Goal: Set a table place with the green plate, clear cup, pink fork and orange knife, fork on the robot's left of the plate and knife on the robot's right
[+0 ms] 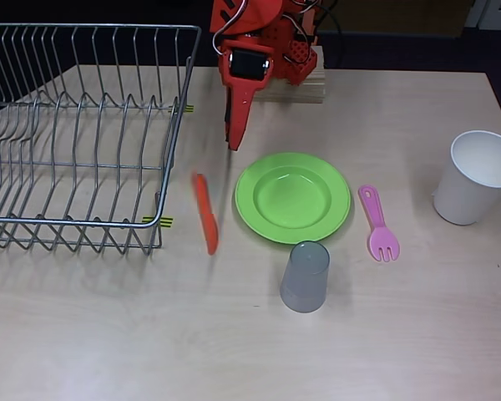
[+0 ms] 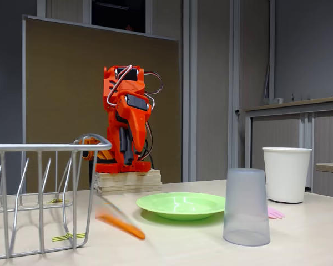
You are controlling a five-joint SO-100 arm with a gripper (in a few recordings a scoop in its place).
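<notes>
Overhead view: plate (image 1: 293, 197) at frame centre; knife (image 1: 205, 213) left of it, fork (image 1: 378, 224) right; cup (image 1: 306, 276) just below the plate; rack (image 1: 75, 134) upper left; paper cup (image 1: 474, 177) far right.

One green plate (image 1: 293, 197), one clear cup (image 1: 306, 276) and one white paper cup (image 1: 476, 177) are standing. One orange knife (image 1: 206, 213), one pink fork (image 1: 378, 224) and one wire dish rack (image 1: 75, 134) are showing.

One camera is looking straight down at the table (image 1: 401, 351); another is sitting low at its edge, facing the arm (image 2: 126, 119).
</notes>
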